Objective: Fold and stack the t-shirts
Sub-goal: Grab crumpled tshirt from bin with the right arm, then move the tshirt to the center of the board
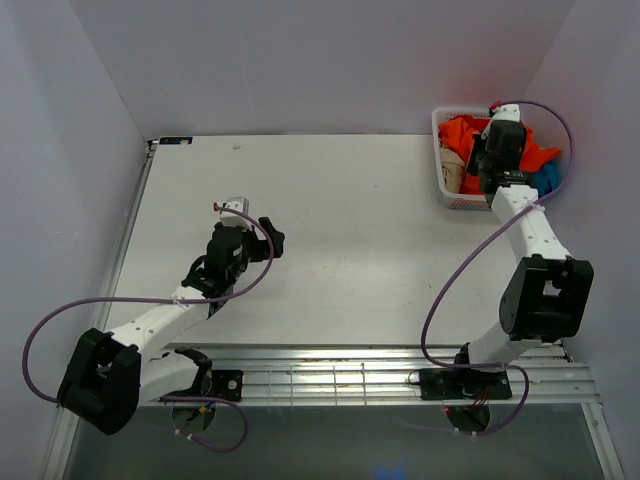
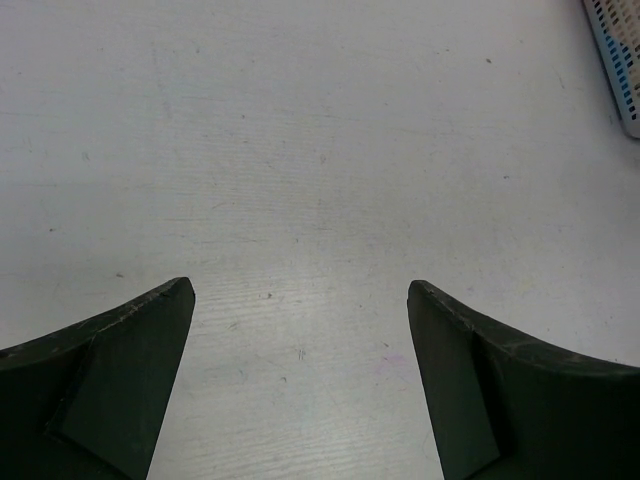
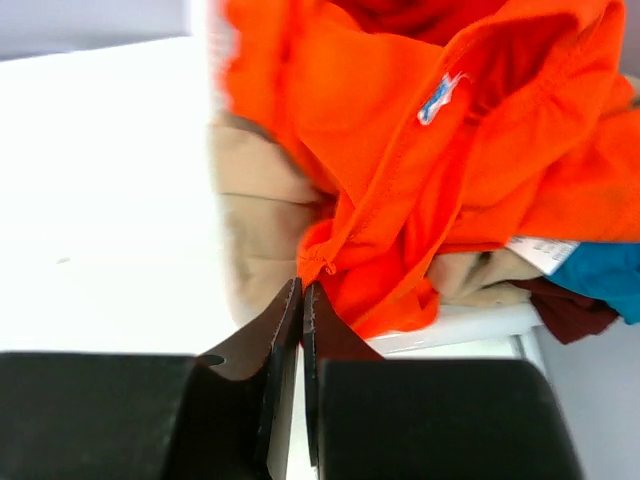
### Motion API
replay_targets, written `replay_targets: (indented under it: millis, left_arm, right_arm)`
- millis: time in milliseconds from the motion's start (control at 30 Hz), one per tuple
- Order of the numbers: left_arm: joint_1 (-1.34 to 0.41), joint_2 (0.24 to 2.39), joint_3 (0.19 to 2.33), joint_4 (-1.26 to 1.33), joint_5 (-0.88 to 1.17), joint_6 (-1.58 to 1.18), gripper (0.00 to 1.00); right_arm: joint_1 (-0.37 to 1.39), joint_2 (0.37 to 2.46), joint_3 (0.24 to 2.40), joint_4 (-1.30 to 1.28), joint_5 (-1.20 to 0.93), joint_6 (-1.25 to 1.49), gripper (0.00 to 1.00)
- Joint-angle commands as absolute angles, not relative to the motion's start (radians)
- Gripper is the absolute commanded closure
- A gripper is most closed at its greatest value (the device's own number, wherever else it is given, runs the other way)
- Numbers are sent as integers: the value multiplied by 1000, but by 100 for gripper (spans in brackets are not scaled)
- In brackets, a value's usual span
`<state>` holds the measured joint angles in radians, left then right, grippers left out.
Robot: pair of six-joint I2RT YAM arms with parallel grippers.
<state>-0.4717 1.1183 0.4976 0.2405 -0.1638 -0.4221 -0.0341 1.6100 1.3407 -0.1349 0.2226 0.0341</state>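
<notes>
Two arms stand at the near edge of the white table [image 1: 350, 230]. The left gripper [image 2: 300, 290] hangs left of centre in the top view, jaws spread wide over bare tabletop, holding nothing. The right gripper [image 3: 302, 285] is at the white basket [image 1: 441, 165] in the upper right. Its jaws are pressed together, tips at a lower fold of the orange t-shirt [image 3: 420, 180]; whether cloth is pinched between them I cannot tell. The tan t-shirt [image 3: 255, 220], blue t-shirt [image 3: 600, 275] and dark red t-shirt [image 3: 565, 310] lie heaped with it in the basket.
</notes>
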Motion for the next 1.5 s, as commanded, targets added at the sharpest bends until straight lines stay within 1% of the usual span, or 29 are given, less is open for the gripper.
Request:
replay_targets:
  millis: [0, 100, 133, 267, 333, 367, 433, 533, 600, 667, 700, 733, 767, 800, 833, 867, 967, 1000, 1100, 1133, 1167, 1200, 1233, 1267, 1300, 1333, 1367, 1433, 1467]
  left_arm:
    - [-472, 1077, 489, 259, -140, -446, 2]
    - [-472, 1055, 479, 258, -135, -456, 2]
    - [-472, 1049, 476, 258, -135, -457, 2]
    - [-472, 1011, 457, 256, -127, -465, 2]
    - [-472, 982, 448, 256, -129, -469, 2]
    - [-472, 971, 446, 253, -133, -471, 2]
    - [-472, 940, 442, 244, -137, -474, 2]
    - [-472, 898, 448, 210, -163, -482, 2]
    - [-472, 874, 459, 155, -201, -492, 2]
    - [-472, 838, 483, 92, -230, -503, 2]
    - [-472, 825, 491, 72, -257, -503, 2]
    - [-471, 813, 502, 57, -268, -503, 2]
    - [-471, 787, 506, 26, -281, -503, 2]
    - [-471, 773, 509, 14, -300, -505, 2]
    - [-471, 761, 512, 5, -311, -508, 3]
    - [-471, 738, 512, -24, -319, -520, 4]
    - [-471, 716, 508, -40, -339, -535, 8]
    - [-471, 719, 505, -41, -345, -537, 10]
    - [-471, 765, 482, -9, -347, -519, 10]
    - [-471, 787, 471, 47, -341, -508, 10]
    - [-471, 811, 457, 66, -338, -502, 11]
    - [-471, 869, 451, 81, -344, -497, 13]
    - [-471, 902, 445, 116, -348, -492, 18]
    - [-471, 932, 440, 127, -368, -491, 20]
    - [-471, 965, 439, 132, -379, -494, 21]
    - [-471, 1027, 437, 135, -396, -512, 22]
    - [-471, 1055, 439, 132, -440, -535, 25]
    - [-471, 1118, 428, 162, -422, -554, 30]
    - [-469, 1133, 426, 169, -405, -561, 36]
  right_arm:
    - [43, 1487, 1419, -181, 11, 61, 92]
    - [165, 1431, 1506, -233, -58, 58, 92]
    - [234, 1425, 1541, -253, -67, 60, 92]
    - [392, 1428, 1811, -360, -138, 84, 92]
    - [466, 1440, 1903, -409, -162, 98, 92]
    - [482, 1448, 1995, -428, -201, 118, 92]
    - [517, 1466, 2075, -469, -230, 135, 92]
    - [522, 1448, 2100, -482, -200, 155, 92]
    - [522, 1398, 2036, -477, -82, 150, 92]
    - [522, 1349, 1851, -440, 1, 149, 92]
    - [523, 1294, 1773, -421, 105, 152, 92]
    - [523, 1264, 1608, -402, 150, 158, 92]
    - [522, 1241, 1526, -375, 202, 166, 92]
    - [520, 1198, 1446, -367, 324, 181, 92]
    - [520, 1180, 1304, -364, 386, 214, 92]
    - [520, 1152, 1240, -373, 517, 233, 92]
    - [506, 1106, 1042, -431, 722, 331, 92]
    - [496, 1097, 1007, -445, 753, 359, 92]
    - [483, 1077, 925, -500, 828, 429, 92]
    - [482, 1078, 917, -514, 844, 442, 92]
    - [483, 1084, 914, -528, 866, 458, 85]
    - [482, 1091, 916, -550, 877, 462, 68]
    - [482, 1098, 922, -561, 880, 465, 46]
    - [483, 1114, 928, -574, 885, 463, 1]
    - [482, 1118, 942, -581, 876, 454, 8]
    - [482, 1123, 948, -575, 858, 437, 10]
    - [483, 1118, 948, -559, 821, 392, 10]
    - [486, 1103, 930, -522, 786, 361, 10]
    - [486, 1077, 920, -485, 744, 347, 10]
